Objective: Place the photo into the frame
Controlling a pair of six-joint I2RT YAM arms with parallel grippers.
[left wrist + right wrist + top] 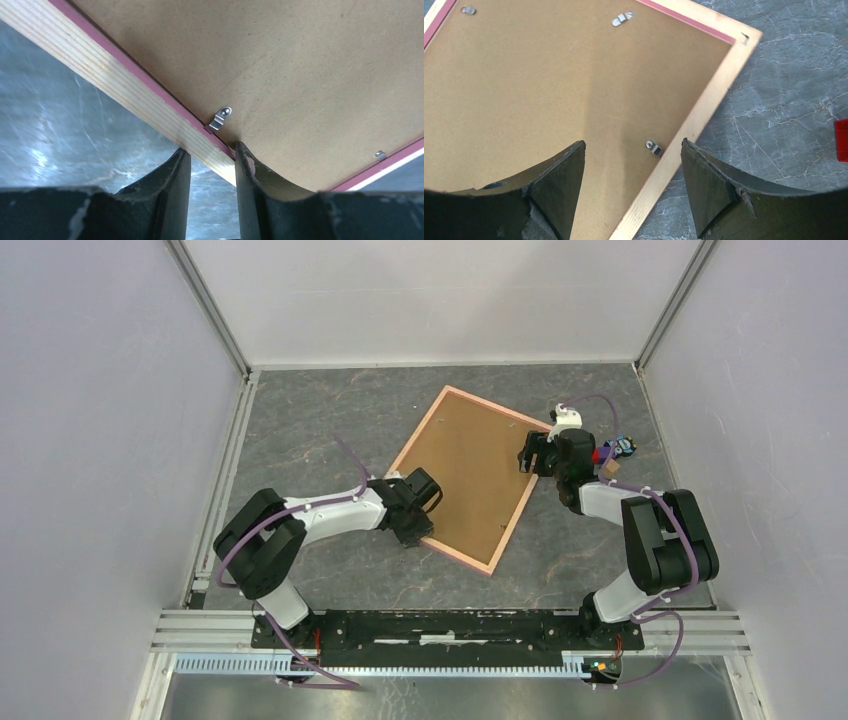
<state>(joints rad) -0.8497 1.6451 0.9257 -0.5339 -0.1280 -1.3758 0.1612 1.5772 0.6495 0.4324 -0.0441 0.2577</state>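
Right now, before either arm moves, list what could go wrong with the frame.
1. The left gripper pinches only the thin edge rail of the frame; lifting may let it slip or twist.
2. The right gripper hangs open over a metal clip; descending, a finger could snag it.

- The frame (468, 475) lies on the grey marbled desk (320, 420) in the middle of the picture. It is turned on a slant, brown board upward, with a pink rim all round.
- My left hand (420, 510) sits at the frame's lower-left edge, over the rim, reaching in from the lower left.
- My right hand (530, 452) is at the frame's right-hand edge, near its right corner, coming in from the right.
- From up here I cannot tell how either hand's fingers stand.
- Pale walls close the desk in on three sides.
- A metal rail (450, 625) carrying both my arm bases runs along the bottom.
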